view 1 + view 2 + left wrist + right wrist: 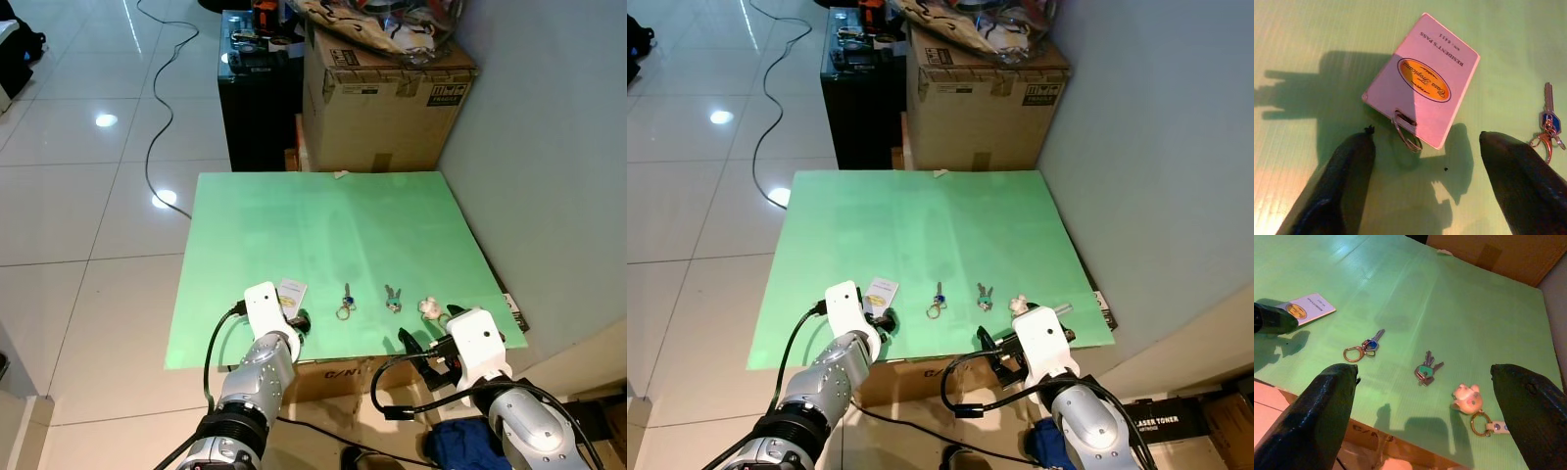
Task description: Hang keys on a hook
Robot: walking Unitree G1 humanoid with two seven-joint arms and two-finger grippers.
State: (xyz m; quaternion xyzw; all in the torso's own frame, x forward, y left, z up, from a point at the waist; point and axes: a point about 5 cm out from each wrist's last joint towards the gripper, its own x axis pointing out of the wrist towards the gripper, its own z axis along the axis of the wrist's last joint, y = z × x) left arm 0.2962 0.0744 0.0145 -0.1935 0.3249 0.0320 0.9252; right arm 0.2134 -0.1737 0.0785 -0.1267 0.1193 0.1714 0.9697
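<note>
Your left gripper [1422,161] has its fingers spread, straddling the resident's pass [1422,81] and its ring [1406,134] on the green desk [323,220]. Lower squarely and pinch the ring. The right gripper [1435,401] hovers released by the pig keychain.

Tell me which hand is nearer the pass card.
Left. The left hand hovers right over the pass card, its fingers straddling the card's ring end. The right hand sits across the table, beyond two key sets.

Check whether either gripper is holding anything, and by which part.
Nothing is held. The left gripper is open over the pass card's ring; the right gripper is open by the pig keychain.
</note>
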